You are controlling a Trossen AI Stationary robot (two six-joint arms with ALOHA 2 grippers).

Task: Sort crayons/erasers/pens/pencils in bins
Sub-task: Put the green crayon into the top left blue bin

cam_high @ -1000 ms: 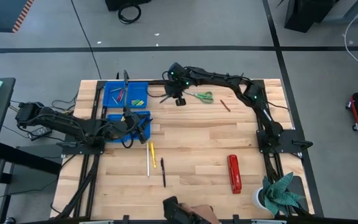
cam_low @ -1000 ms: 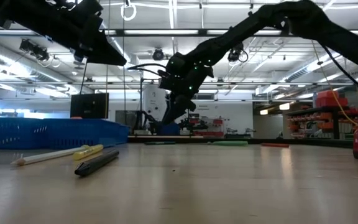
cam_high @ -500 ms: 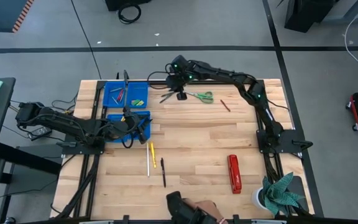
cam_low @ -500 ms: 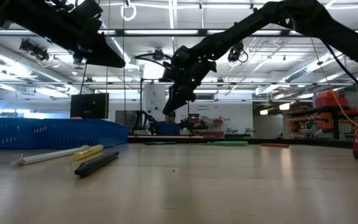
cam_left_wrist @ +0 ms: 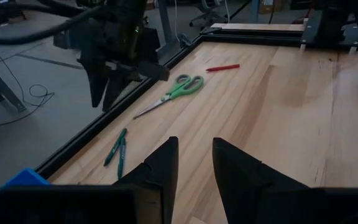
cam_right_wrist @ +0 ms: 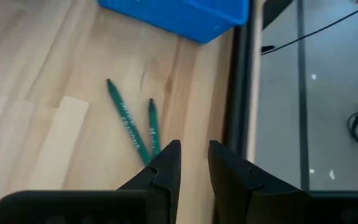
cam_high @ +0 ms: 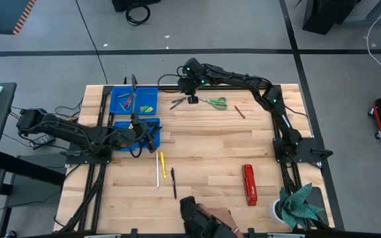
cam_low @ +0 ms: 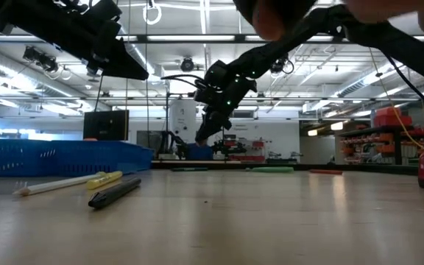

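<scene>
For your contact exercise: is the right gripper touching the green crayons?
Apart: the low view shows the right gripper well above the tabletop where the green crayons lie.

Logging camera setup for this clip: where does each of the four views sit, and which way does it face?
High: overhead, straight down on the table, both arms, blue bins.
Low: table height, level across toward the room; pencil and pen near, arms overhead.
Left wrist: past the left pincer to the scissors and the right arm.
Right wrist: down past the right pincer on two green crayons.
Shared: both wrist views show those crayons.
</scene>
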